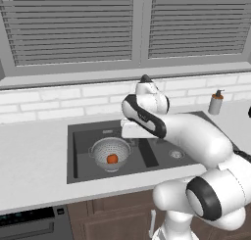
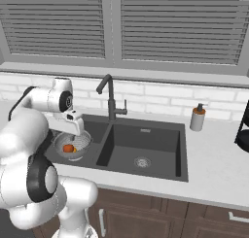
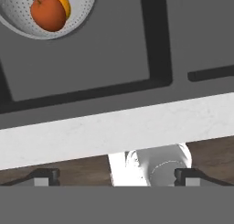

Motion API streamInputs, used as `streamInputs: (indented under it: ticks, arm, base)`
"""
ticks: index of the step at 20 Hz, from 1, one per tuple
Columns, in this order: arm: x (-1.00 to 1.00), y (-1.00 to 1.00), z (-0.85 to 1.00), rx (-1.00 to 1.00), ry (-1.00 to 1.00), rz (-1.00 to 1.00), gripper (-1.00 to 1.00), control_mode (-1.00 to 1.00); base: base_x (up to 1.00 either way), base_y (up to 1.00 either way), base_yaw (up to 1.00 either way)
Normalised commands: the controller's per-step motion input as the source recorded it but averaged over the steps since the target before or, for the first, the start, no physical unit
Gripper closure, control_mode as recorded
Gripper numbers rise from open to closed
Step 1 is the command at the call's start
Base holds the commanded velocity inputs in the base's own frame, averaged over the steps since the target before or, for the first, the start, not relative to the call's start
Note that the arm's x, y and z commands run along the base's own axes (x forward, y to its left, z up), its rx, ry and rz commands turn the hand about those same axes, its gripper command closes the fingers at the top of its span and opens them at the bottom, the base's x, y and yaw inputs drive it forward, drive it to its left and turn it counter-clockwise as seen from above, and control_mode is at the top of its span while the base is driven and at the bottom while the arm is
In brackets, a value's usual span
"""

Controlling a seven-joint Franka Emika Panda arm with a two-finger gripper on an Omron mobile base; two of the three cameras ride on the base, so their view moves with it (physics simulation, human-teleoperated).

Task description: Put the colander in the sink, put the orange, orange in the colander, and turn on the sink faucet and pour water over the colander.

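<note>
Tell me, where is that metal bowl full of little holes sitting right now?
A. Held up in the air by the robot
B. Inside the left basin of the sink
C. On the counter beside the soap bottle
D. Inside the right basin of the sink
B: the colander rests in the left basin of the sink, with an orange inside it; the robot's open jaws hold nothing.

The colander (image 1: 111,152) is silver-grey, dotted with small holes. The oranges (image 3: 47,12) are orange, one paler. The sink (image 2: 160,135) is dark grey, the desk (image 1: 34,156) white and speckled, the soap bottle (image 2: 197,118) white.
</note>
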Motion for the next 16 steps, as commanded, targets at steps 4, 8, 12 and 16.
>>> streamInputs:
  ticks: [4,8,12,16]
  arm:
    - [-0.4,-0.44,0.23,-0.05,0.0,0.05,-1.0,-1.0]
    - [-0.39,-0.51,0.21,-0.02,0.0,0.07,-1.0,-1.0]
    - [-0.07,-0.5,0.21,-0.05,0.0,0.0,-1.0,-1.0]
    - [0.01,-0.55,0.29,-0.01,0.0,0.0,-1.0,-1.0]
  base:
    - [0.0,0.0,0.0]
    - [0.0,0.0,0.0]
    - [0.0,0.0,0.0]
    - [0.0,0.0,0.0]
